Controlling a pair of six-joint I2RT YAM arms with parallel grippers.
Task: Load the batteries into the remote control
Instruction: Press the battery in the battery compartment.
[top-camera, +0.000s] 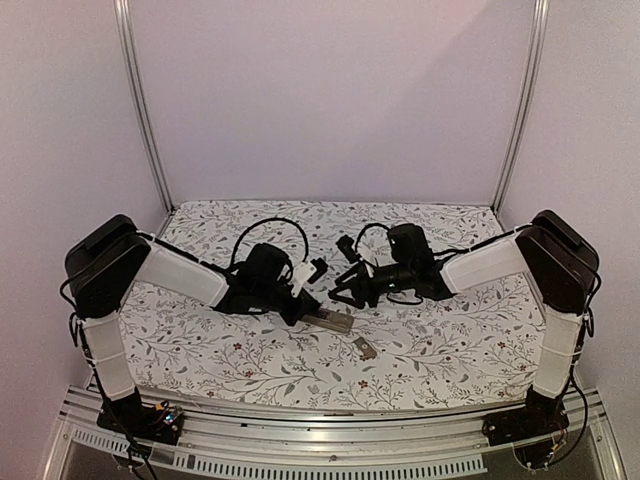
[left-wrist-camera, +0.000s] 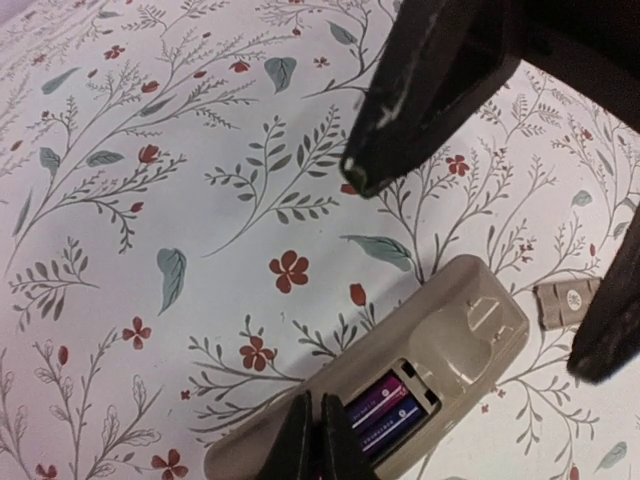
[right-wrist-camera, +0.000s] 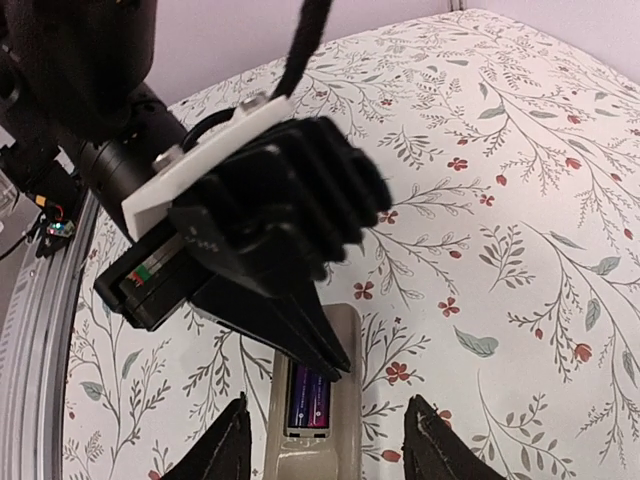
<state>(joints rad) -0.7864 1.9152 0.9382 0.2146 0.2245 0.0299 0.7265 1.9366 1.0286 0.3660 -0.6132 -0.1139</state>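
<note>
Your left tool (left-wrist-camera: 316, 442) is pinched shut, tips at the two dark, purple-labelled cylindrical batteries (left-wrist-camera: 385, 415) lying in the recess of the slim tan-grey remote control (left-wrist-camera: 470, 320), back-up on the floral counter (left-wrist-camera: 150, 150). Your right tool (right-wrist-camera: 332, 440) hangs open astride it. Both cells look seated, so loading seems nearly done, though the small flat tan-grey cover (left-wrist-camera: 562, 300) lies loose nearby.

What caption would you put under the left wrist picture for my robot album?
Two purple batteries lie in the open-backed remote control, the shut left gripper right beside them.
</note>
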